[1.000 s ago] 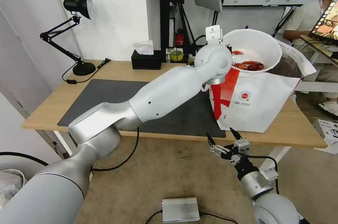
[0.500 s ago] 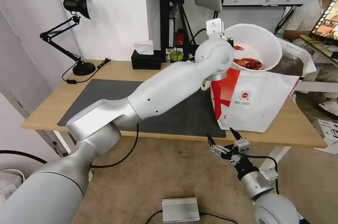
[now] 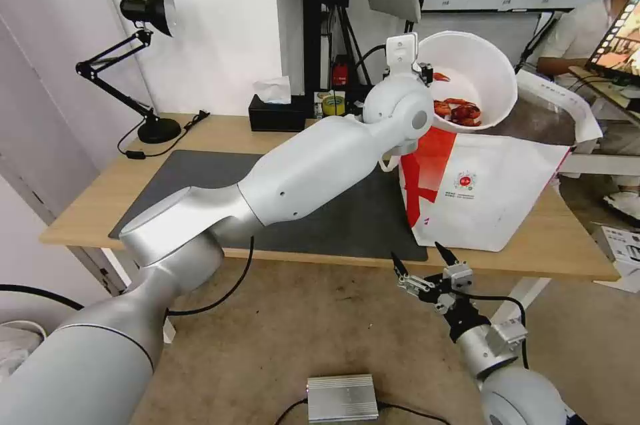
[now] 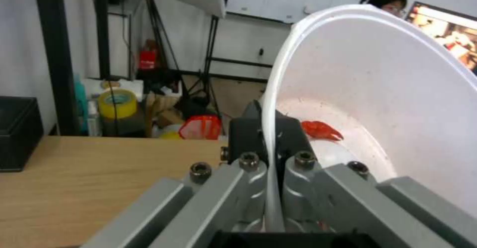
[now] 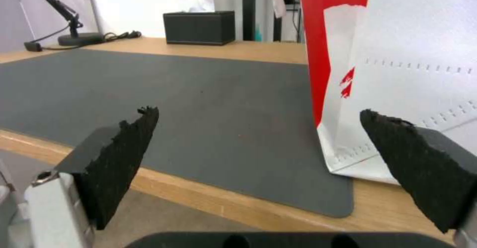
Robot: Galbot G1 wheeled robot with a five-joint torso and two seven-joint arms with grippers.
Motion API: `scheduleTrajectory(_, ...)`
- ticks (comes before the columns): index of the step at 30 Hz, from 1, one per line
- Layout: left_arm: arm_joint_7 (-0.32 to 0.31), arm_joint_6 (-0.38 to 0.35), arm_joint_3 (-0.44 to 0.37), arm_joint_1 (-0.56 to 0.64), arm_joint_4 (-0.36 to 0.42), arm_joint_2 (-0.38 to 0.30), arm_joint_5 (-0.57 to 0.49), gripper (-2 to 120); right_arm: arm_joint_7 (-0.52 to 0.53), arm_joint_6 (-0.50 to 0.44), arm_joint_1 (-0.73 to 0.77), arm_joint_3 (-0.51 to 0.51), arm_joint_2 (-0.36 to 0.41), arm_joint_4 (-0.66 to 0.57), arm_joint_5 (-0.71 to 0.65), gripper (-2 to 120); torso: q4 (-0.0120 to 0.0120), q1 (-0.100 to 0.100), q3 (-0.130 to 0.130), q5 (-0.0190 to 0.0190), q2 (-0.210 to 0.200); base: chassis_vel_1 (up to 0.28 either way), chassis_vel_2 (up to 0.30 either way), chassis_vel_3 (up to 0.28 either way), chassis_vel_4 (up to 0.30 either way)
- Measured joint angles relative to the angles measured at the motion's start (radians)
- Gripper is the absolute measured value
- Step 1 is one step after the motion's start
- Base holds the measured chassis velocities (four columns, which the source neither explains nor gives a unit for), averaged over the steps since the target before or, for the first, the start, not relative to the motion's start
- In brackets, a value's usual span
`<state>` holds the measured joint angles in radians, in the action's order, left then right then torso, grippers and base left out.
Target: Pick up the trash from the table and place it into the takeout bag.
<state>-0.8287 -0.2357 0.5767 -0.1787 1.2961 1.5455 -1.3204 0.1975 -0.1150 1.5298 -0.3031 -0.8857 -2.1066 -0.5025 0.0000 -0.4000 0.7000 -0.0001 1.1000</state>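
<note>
Gripping the rim of the white bowl of crayfish shells (image 3: 467, 81), the left gripper (image 4: 271, 154) holds it tilted above the takeout bag (image 3: 483, 191) to put it in. Right gripper (image 3: 420, 265): jaws wide, idle near the desk (image 3: 220, 135) edge.

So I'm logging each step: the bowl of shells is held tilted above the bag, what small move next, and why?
Probably lower it: the left gripper clamps the rim of the white round bowl, red crayfish shells inside, above the open white takeout bag.
</note>
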Motion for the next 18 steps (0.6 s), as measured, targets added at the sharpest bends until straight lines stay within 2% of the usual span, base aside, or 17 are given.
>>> scheduleTrajectory(11, 0.027, 0.003, 0.051, 0.012, 0.111, -0.083, -0.023, 0, 0.0, 0.0, 0.0, 0.0, 0.0, 0.0, 0.0, 100, 0.0002, 0.0, 0.0, -0.0001, 0.0, 0.0, 0.0, 0.0, 0.0)
scheduleTrajectory(18, 0.052, 0.0, 0.082, 0.014, 0.156, -0.111, -0.037, 0, 0.0, 0.0, 0.0, 0.0, 0.0, 0.0, 0.0, 100, 0.0001, 0.0, 0.0, 0.0, 0.0, 0.0, 0.0, 0.0, 0.0)
